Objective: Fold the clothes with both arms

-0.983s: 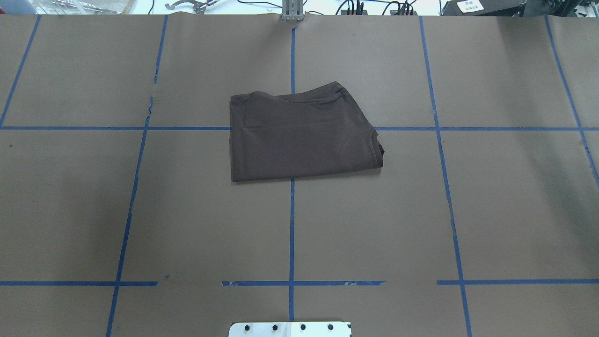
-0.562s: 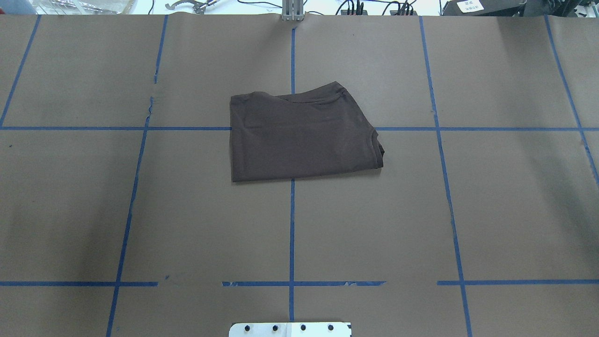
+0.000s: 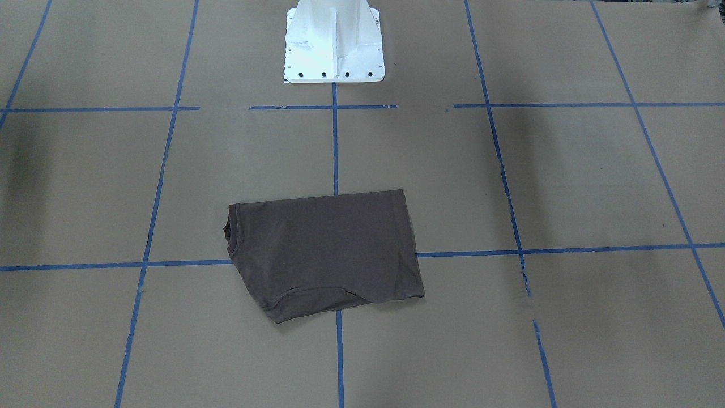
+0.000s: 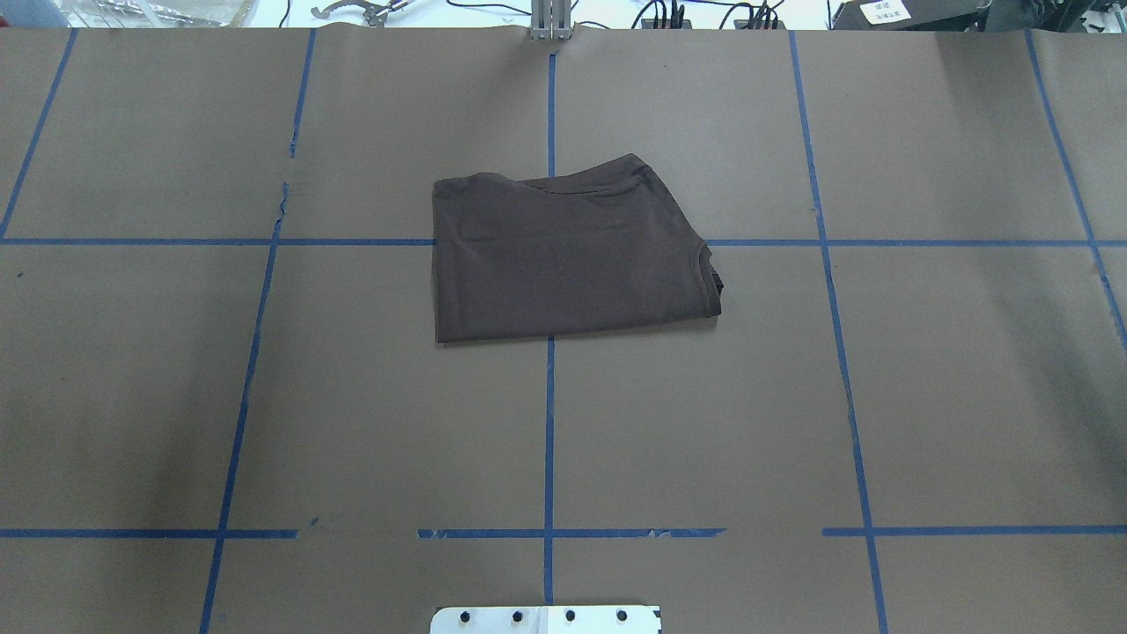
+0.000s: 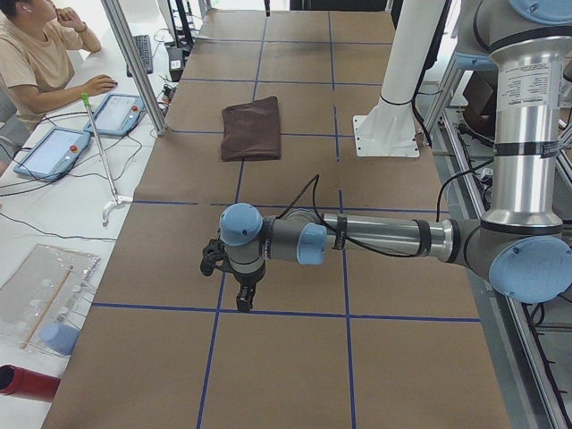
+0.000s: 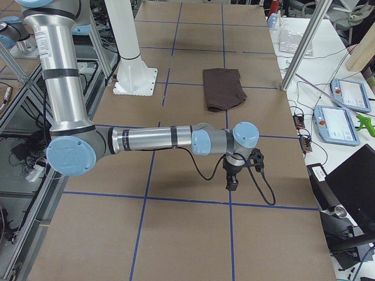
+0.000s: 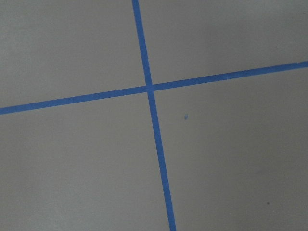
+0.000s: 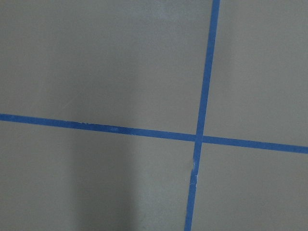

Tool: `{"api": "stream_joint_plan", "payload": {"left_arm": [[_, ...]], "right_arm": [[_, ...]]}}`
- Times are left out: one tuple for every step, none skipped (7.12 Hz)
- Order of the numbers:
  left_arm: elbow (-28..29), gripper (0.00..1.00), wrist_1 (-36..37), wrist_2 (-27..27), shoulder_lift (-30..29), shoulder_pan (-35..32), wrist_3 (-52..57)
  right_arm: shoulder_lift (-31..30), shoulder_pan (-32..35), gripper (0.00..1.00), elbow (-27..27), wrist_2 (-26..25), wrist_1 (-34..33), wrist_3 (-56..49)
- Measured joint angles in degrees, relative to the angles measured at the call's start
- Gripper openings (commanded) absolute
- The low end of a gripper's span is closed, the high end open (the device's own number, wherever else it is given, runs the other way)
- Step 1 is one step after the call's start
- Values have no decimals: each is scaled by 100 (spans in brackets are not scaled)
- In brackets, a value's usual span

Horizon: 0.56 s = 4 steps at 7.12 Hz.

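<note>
Item inspected: dark brown T-shirt point(image 4: 563, 255), lying flat on the brown paper cover point(image 4: 951, 396) of the table.
Position of item: midway between the table's left and right ends, somewhat nearer the far edge than the robot's edge, across a crossing of blue tape lines point(image 4: 548, 423).
Condition of item: folded into a compact, roughly rectangular packet. The collar curve showed at the side facing the table's right end. The far edge was slightly uneven, with one layer standing proud.
Left arm point(image 5: 384, 239): stretched over the table toward its left end, well apart from the shirt.
Left gripper point(image 5: 243, 302): pointed down, well above the paper. The fingers were too small to tell whether they stood apart or together. Nothing appeared to be held.
Right arm point(image 6: 152, 139): stretched likewise toward the table's right end, well apart from the shirt.
Right gripper point(image 6: 232, 185): pointed down. Jaw state could not be told, and no cloth was seen in it.
Wrist views: bare paper and tape crossings only.
Step in hand: judged to be the close of folding, with both arms standing off from the packet.
Next move: judged to need little. If tidying were wanted, both grippers would have to travel in from the table ends and take the uneven far edge together.
Bystander: an operator point(image 5: 36, 54) sat beyond the far edge.
</note>
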Motion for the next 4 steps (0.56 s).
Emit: {"api": "stream_joint_plan", "payload": {"left_arm": [[-138,100,-3,41,20,5,2],[-216,100,-10,49,26,17,5],[-249,100,-19,47,21,23,8],[-253,100,-23,52,0,26,8]], "right_arm": [[-20,-2,100,-17,-5,4,18],[-41,-4,100,-26,-7,6,40],[-54,-8,100,-29,-8,7,57],[-58,-10,100,-29,-9,7,63]]}}
